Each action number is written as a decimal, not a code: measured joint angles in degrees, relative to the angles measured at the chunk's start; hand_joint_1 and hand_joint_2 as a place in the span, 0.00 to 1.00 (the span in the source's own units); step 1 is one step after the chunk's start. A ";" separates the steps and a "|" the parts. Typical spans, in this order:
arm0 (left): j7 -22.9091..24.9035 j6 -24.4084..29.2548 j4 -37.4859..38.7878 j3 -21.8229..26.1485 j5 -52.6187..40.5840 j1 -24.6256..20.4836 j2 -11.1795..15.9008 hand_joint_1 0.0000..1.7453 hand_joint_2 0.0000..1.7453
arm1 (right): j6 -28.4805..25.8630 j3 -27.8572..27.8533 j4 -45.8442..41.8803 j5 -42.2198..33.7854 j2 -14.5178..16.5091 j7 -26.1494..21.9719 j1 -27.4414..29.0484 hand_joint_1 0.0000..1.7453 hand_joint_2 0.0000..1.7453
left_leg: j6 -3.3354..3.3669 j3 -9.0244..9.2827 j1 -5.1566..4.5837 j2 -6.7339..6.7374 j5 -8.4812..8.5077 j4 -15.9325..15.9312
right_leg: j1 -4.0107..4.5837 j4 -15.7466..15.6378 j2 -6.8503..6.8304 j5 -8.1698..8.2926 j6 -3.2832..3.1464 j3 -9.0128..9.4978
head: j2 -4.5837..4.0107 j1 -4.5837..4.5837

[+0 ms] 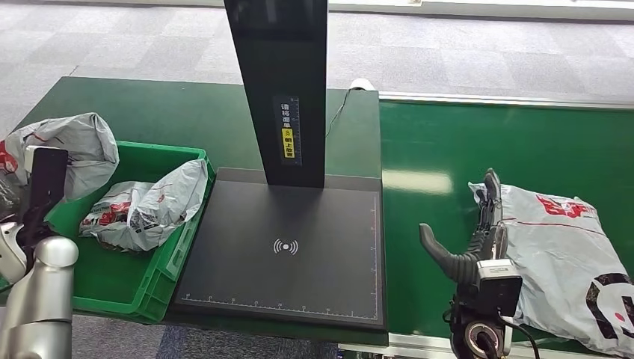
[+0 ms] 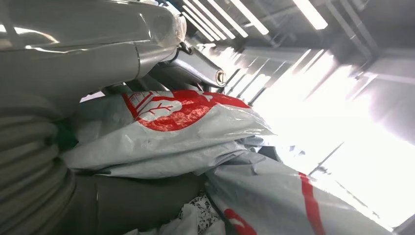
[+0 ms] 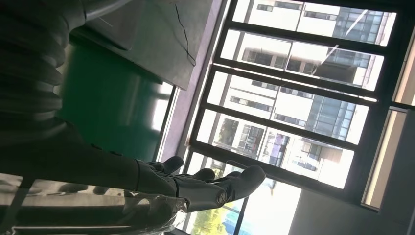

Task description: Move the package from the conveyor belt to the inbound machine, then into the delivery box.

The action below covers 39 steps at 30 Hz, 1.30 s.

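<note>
The package (image 1: 568,247), a grey plastic bag with red print, lies on the green conveyor belt (image 1: 448,149) at the right. My right hand (image 1: 478,235) is at the bag's left edge, fingers stretched out along it and thumb spread toward the inbound machine, holding nothing. In the right wrist view the straight fingers (image 3: 215,186) lie just over shiny plastic (image 3: 98,210). The inbound machine is a black scan platform (image 1: 299,224) with a black column (image 1: 280,90). My left hand (image 1: 45,187) is at the far left against a grey bag (image 2: 166,132); its fingers are hidden.
A green delivery box (image 1: 142,292) stands left of the platform with a grey-and-red bag (image 1: 146,206) inside. Another grey bag (image 1: 75,146) bulges over its left side. A thin cable (image 1: 336,112) runs across the green table behind the column.
</note>
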 joint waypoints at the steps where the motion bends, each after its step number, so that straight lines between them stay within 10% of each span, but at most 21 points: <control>1: 0.65 -0.52 1.94 -0.01 -0.27 -0.71 0.62 1.00 1.00 | -0.02 0.00 -0.09 0.00 -0.08 0.03 0.11 0.00 1.00 | 0.00 0.00 0.00 0.00 0.00 0.00 | 0.01 0.00 0.00 0.00 0.00 -0.01 | 0.00 -0.01; 17: 2.40 -3.22 13.66 -0.12 -0.98 -4.60 3.96 1.00 1.00 | -0.33 0.04 -0.45 0.00 -0.52 0.22 0.87 0.00 1.00 | 0.00 0.00 0.02 0.00 0.00 0.00 | 0.02 0.00 0.01 0.00 0.00 -0.01 | 0.00 0.00; 39: 7.26 -28.39 4.85 -9.54 -2.41 3.40 3.26 0.95 1.00 | 0.39 0.61 -0.43 1.66 -0.58 2.07 0.60 0.00 1.00 | 0.00 0.03 0.01 -0.09 0.01 -0.01 | 0.01 0.00 -0.04 0.00 0.00 0.06 | 0.00 -0.01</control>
